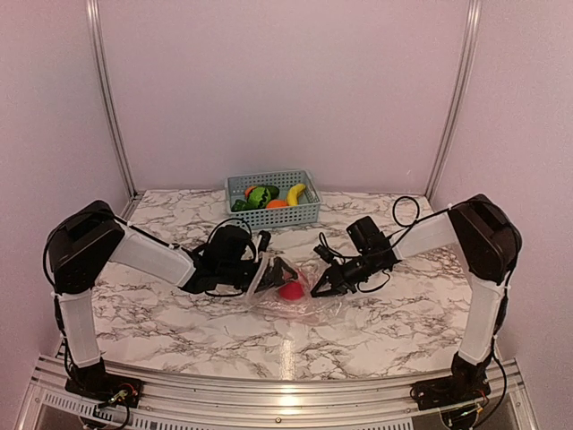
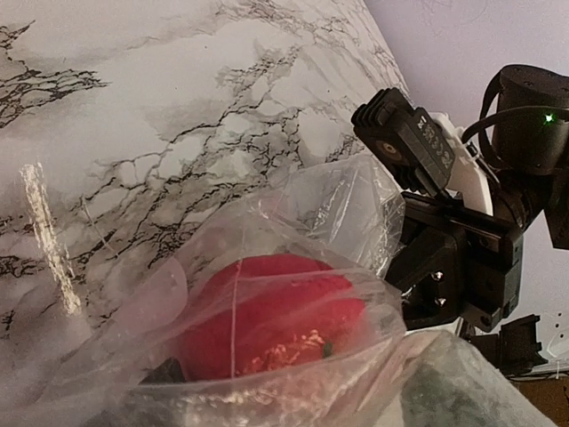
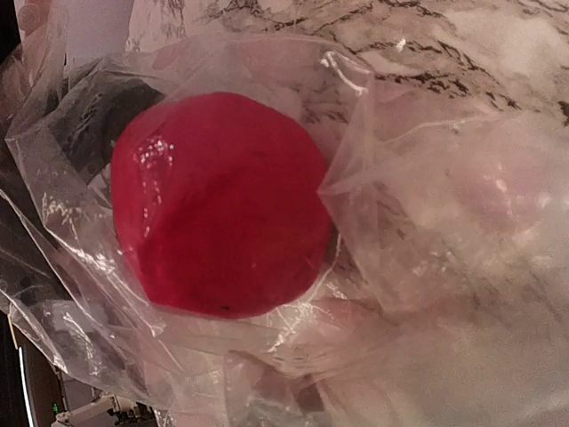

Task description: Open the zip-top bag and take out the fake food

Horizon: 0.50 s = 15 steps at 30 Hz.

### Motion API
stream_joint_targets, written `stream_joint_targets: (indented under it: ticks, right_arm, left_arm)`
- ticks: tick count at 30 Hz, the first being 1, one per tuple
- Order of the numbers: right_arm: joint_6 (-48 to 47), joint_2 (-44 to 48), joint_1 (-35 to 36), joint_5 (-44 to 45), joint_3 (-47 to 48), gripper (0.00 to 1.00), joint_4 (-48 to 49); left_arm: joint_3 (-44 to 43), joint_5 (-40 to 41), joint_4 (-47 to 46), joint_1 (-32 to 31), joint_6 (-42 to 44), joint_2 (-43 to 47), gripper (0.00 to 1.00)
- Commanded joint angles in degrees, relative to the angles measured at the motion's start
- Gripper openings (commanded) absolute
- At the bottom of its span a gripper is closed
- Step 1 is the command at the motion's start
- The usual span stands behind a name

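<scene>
The right gripper (image 1: 320,287) is squeezed shut on the thin edge of the zip-top bag (image 1: 301,306), at the bag's 3 o'clock side. The left gripper (image 1: 267,269) sits at the bag's 9 o'clock side, pushed into the plastic. It is open. The red round fruit (image 1: 289,290) is inside the bag, between the two grippers. The bag lies on the marble table (image 1: 170,313). At 12 o'clock from the bag stands the blue basket (image 1: 286,217), with the banana (image 1: 295,193), orange fruit (image 1: 277,204) and green pieces (image 1: 260,195) in it.

Just a white marble-look table with grey veins (image 1: 403,327), boxed in by plain pale pinkish wall panels (image 1: 286,90) and silvery aluminium corner posts (image 1: 108,98), softly lit.
</scene>
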<state>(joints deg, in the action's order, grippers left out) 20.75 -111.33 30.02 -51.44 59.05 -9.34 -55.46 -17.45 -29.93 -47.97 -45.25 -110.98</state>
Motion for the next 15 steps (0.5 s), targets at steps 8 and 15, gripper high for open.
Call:
stream_joint_targets:
  ticks: [8, 15]
  right_arm:
    - [-2.36, -4.12, 1.11, -2.76, 4.86, 0.0, -2.42]
    - [-2.99, -4.9, 1.09, -3.38, 6.01, 0.0, -2.68]
  left_arm:
    - [-11.5, 1.99, 19.24, -2.83, 14.17, -7.59, 0.91]
    - [-17.95, 3.87, 29.07, -2.97, 19.41, -10.83, 0.91]
